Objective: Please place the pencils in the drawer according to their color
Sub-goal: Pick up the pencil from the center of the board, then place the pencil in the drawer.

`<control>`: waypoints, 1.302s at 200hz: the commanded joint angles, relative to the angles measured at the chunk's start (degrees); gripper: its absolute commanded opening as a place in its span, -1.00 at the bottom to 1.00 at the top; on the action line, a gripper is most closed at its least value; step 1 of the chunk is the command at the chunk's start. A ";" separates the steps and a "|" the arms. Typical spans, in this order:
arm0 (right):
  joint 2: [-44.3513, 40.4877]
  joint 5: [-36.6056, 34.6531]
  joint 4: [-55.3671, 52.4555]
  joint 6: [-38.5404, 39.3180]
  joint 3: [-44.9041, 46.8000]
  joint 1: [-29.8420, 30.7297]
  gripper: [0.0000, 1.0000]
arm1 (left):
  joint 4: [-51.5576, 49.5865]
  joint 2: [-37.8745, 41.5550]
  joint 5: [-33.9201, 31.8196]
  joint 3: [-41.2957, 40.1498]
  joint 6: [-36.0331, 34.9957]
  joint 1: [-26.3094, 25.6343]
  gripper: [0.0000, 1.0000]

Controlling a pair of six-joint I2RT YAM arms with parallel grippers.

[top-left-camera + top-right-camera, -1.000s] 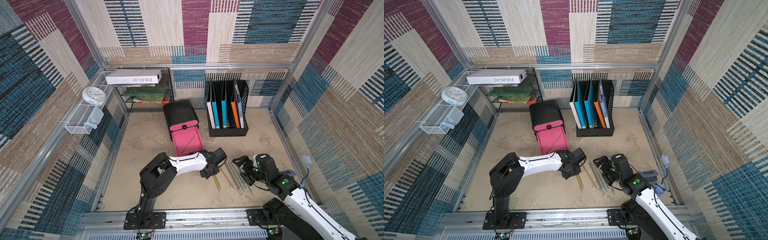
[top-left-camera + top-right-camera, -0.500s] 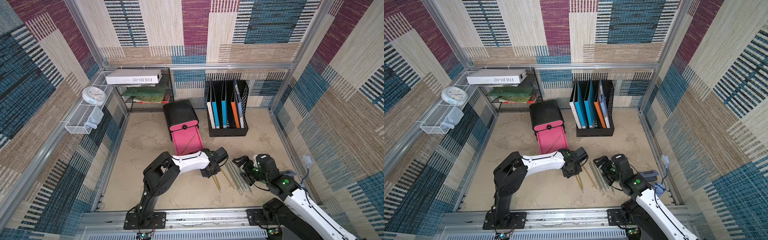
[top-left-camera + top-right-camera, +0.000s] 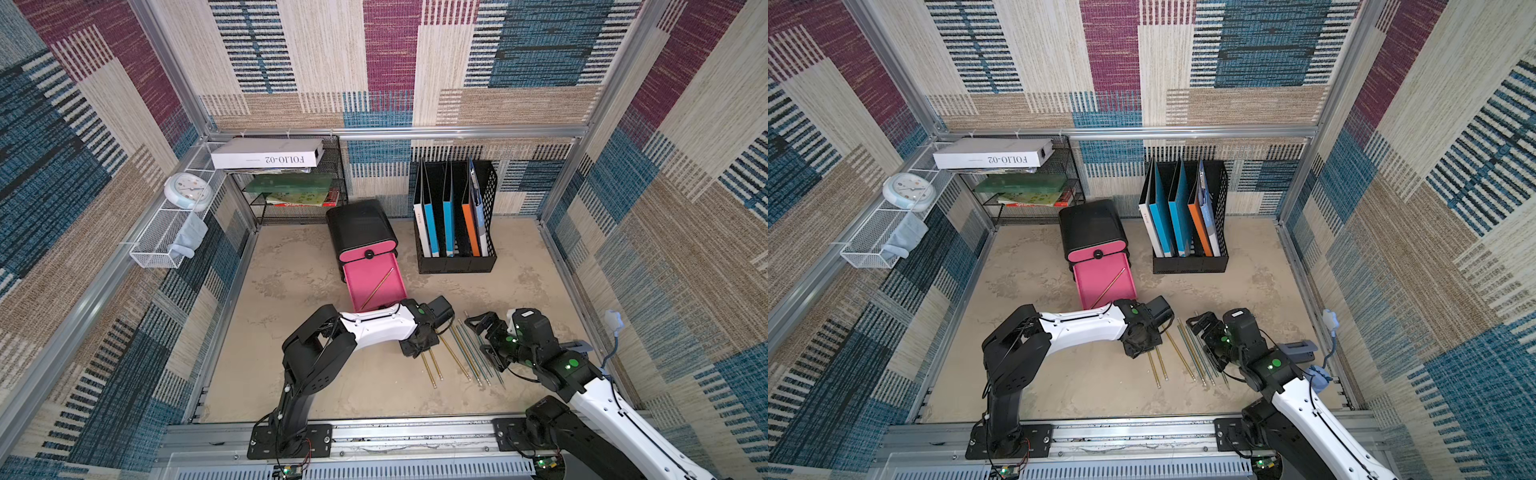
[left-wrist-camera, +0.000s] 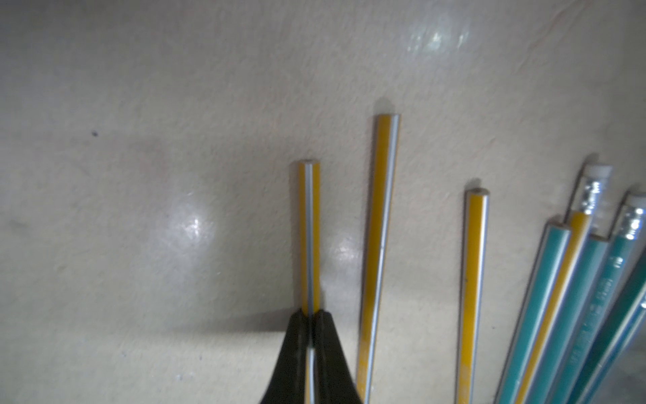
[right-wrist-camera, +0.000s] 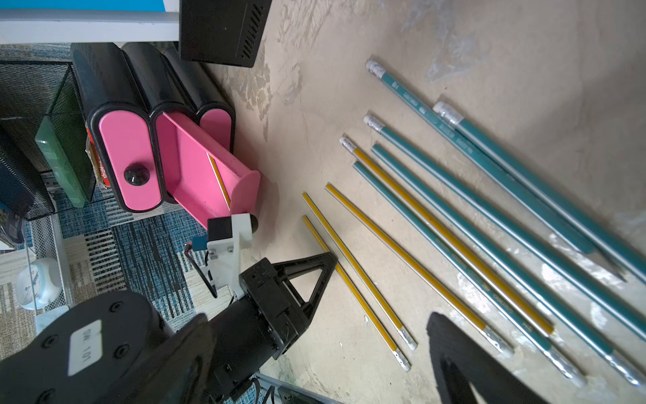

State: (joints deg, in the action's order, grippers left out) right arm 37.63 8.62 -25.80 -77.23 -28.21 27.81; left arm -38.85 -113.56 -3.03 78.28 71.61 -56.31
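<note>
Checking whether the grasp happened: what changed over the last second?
The left gripper closed on a yellow pencil, while its arm barely shifted. The right gripper stayed open over the other pencils, which have not moved. The open drawer still holds its lone pencil.
</note>
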 commanded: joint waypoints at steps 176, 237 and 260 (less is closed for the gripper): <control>10.90 18.27 23.96 8.12 0.05 0.31 0.98 | -9.09 17.06 -11.32 7.71 -35.21 6.97 -1.00; 11.13 14.66 30.60 6.59 0.34 3.69 0.98 | -3.16 19.74 -10.70 10.63 -55.72 15.57 -1.00; 11.72 12.97 32.66 6.22 0.43 5.23 0.98 | -0.99 19.28 -10.74 11.86 -62.93 17.62 -1.00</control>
State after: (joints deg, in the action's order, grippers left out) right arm 48.86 23.90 2.46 -70.87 -27.73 31.86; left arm -43.46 -94.13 -13.37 88.97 20.12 -40.38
